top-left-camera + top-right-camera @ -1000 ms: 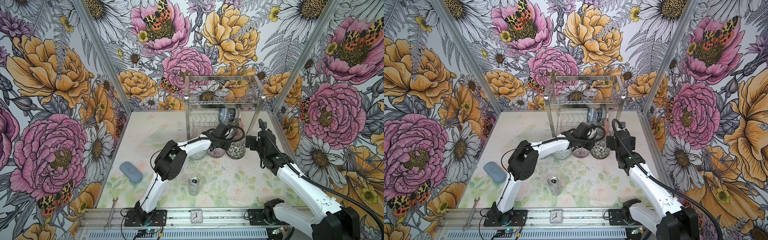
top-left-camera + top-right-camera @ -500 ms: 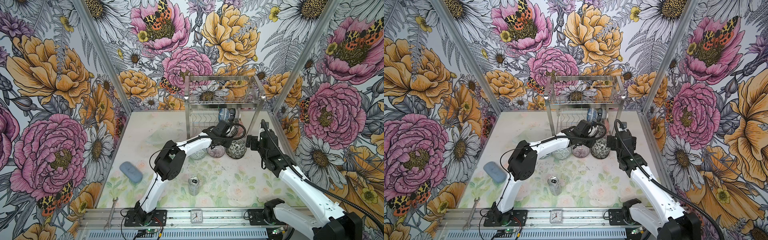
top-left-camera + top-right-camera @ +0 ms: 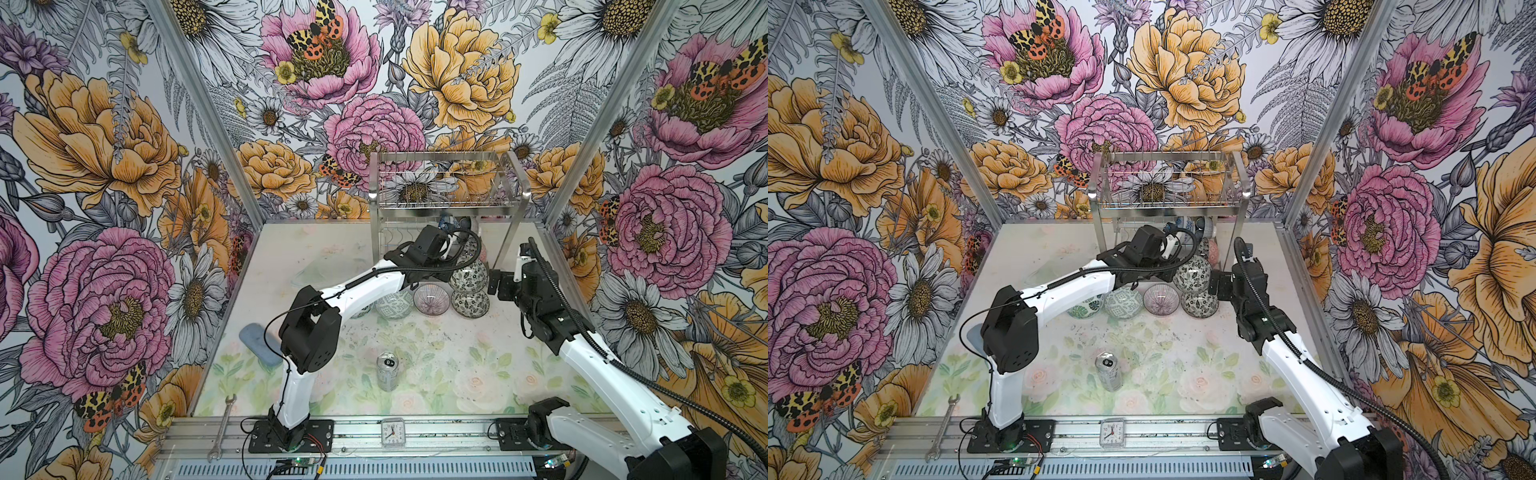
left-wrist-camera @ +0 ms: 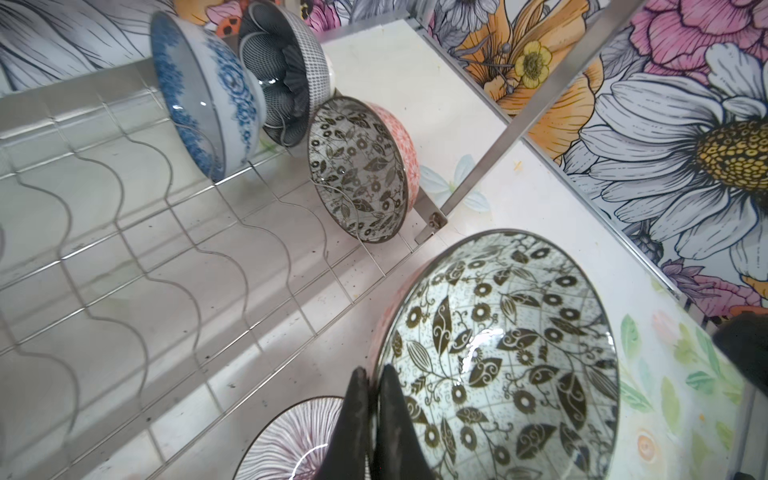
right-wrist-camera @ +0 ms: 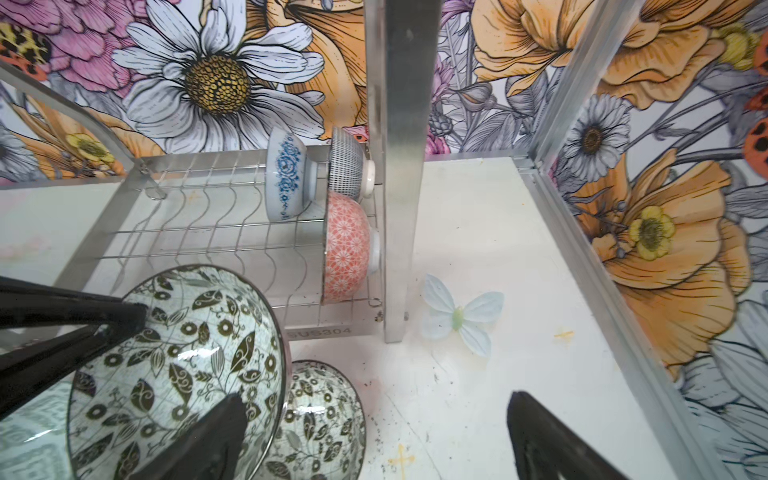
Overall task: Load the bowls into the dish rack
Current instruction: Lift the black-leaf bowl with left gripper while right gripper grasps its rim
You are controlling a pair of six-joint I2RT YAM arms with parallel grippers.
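- Steel rises at the back of the table (image 3: 478, 353), where we see the dish rack (image 3: 446, 210) standing on its flat legs.
- Our left arm (image 3: 365, 286) climbs upright from the near edge, folds at the elbow and stretches its white forearm toward the rack's lower tier, with the wrist low in front of it.
- Our right arm (image 3: 602, 378) leans up from the near right corner and bends its wrist leftward, near the rack's right front leg.
- We find the left gripper (image 4: 373, 374) pinched tight on the rim of the leaf-patterned bowl (image 4: 498, 353), which hangs tilted just in front of the lower tier.
- We find the right gripper (image 5: 376, 399) spread wide and holding nothing; we cannot tell whether one finger touches that raised bowl.
- Three bowls stand on edge in the lower wire slots at the right end: the blue floral bowl (image 4: 208, 95), the black gridded bowl (image 4: 286, 75) and the pink-backed bowl (image 4: 361, 170).
- On the table before the rack sit the green bowl (image 3: 394, 303), the purple-lined bowl (image 3: 432, 298) and the second leaf bowl (image 3: 470, 303).
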